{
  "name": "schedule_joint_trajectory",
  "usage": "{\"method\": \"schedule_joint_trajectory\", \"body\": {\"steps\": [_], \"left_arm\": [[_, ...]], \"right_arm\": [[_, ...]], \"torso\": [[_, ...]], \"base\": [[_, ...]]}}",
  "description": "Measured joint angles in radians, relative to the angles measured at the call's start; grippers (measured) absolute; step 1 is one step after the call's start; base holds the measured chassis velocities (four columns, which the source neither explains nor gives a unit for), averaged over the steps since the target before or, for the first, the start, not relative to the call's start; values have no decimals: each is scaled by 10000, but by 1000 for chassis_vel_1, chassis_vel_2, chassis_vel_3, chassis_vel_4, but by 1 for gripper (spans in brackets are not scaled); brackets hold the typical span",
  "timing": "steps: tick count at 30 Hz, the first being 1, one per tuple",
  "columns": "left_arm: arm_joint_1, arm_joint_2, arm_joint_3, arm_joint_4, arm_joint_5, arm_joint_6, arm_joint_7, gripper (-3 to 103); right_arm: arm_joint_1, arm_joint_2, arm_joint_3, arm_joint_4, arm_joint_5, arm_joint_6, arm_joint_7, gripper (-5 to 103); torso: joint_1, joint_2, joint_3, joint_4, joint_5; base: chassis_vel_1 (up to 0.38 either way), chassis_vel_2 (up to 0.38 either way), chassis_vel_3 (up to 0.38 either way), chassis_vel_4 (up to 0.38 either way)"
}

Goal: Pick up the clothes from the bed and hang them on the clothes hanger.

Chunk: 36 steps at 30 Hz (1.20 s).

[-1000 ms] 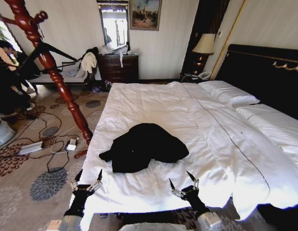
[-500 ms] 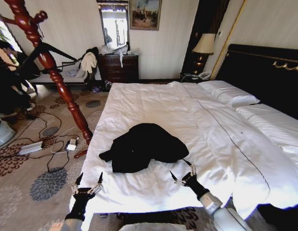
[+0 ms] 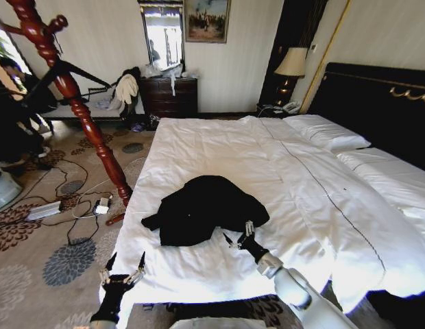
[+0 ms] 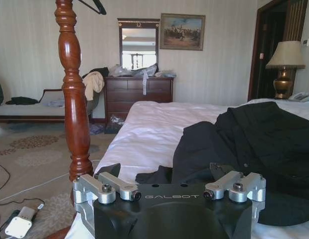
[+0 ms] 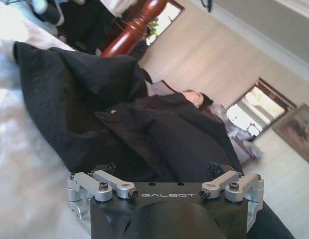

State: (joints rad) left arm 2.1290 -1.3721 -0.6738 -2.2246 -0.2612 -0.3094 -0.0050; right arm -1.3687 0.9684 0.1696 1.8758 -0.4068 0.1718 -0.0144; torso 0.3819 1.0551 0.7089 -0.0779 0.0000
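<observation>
The black jacket (image 3: pixel 202 209) lies crumpled on the near left part of the white bed (image 3: pixel 219 147). My right gripper (image 3: pixel 238 233) is open, and its fingertips reach the jacket's near right edge. In the right wrist view the jacket (image 5: pixel 144 119) spreads just ahead of the open right gripper (image 5: pixel 162 165). My left gripper (image 3: pixel 123 269) hangs open by the bed's front left corner, apart from the clothes. From the left wrist view the jacket (image 4: pixel 254 144) lies beyond the left gripper (image 4: pixel 164 172). A black clothes hanger (image 3: pixel 75 70) hangs on the wooden stand (image 3: pixel 86 113).
The turned wooden stand (image 4: pixel 75 99) rises from the carpet beside the bed's left side. Cables and a power strip (image 3: pixel 44 210) lie on the floor near it. Pillows (image 3: pixel 329 136) and a black headboard (image 3: pixel 377 103) are at the right. A dresser (image 3: pixel 168 96) stands at the back wall.
My right gripper has moved forward and left across the sheet up to the jacket's edge. The left gripper has sunk slightly. The jacket has not moved.
</observation>
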Motion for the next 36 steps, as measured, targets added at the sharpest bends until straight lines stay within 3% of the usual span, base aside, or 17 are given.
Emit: {"method": "schedule_joint_trajectory", "body": {"steps": [8, 24, 36], "left_arm": [[107, 8, -495, -37, -335, -35, 37, 100], [235, -264, -1067, -33, -786, -90, 291, 100], [229, -273, -1177, 64, -956, -101, 324, 100]], "right_arm": [[931, 207, -555, -671, -1321, 264, 289, 103], [1550, 270, -757, -1553, -2806, 717, 470, 76], [1751, 747, -801, -1715, -4701, 1266, 773, 80]], "torso": [[0, 0, 0, -1, 0], [0, 1, -1, -1, 0], [-1, 1, -1, -1, -1]], "base": [[0, 0, 0, 0], [0, 0, 0, 0], [0, 0, 0, 0]]}}
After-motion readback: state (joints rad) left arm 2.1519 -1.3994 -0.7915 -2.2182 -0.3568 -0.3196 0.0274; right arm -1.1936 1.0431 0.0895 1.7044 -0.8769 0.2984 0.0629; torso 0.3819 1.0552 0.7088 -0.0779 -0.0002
